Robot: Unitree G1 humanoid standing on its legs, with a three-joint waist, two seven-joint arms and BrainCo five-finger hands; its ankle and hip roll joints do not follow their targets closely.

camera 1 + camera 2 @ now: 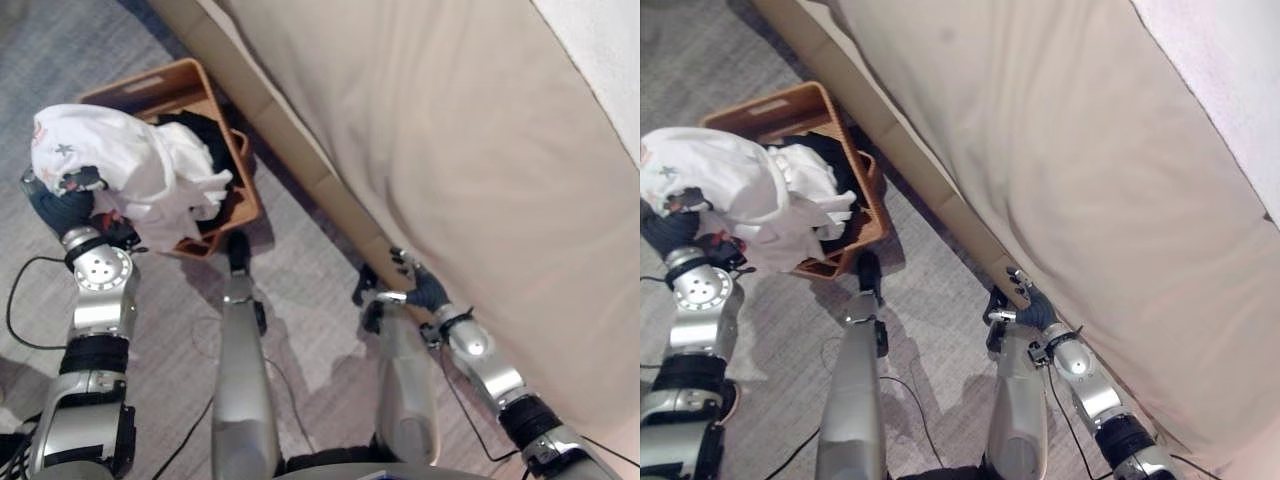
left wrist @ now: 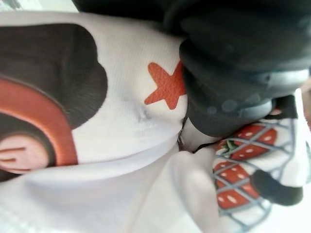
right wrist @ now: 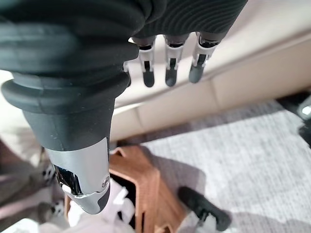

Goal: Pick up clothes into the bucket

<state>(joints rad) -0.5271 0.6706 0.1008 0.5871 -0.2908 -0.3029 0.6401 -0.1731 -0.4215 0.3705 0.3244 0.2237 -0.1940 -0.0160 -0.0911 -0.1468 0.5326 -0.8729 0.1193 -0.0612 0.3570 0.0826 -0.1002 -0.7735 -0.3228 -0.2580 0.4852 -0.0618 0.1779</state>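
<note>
Over on the left, the left robot hand (image 1: 68,205) is up with a white shirt (image 1: 120,165) bunched in it, fingers buried in the cloth and curled into it in the wrist view, where a red star print (image 2: 166,87) and a strawberry pattern sit right against the dark cover. The shirt hangs off that robot hand and spills to its right, draping over the near rim of the brown bucket (image 1: 155,80), so it reads as a load carried to the drop point and not yet let go. Just beyond the robot hand, inside the bucket, a dark garment (image 1: 205,135) already lies, with more white cloth beside it; whether that white is a separate piece or part of the same shirt, I cannot tell. So the count: one bucket, one shirt in the grip, at least one garment inside. Moving right, the grey floor (image 1: 310,270) runs along the bed (image 1: 450,150), one bed, beige-covered. The right robot hand (image 1: 415,285) hangs low against the bed's edge, fingers straight and relaxed, holding nothing, likely just parked clear of the drop.
</note>
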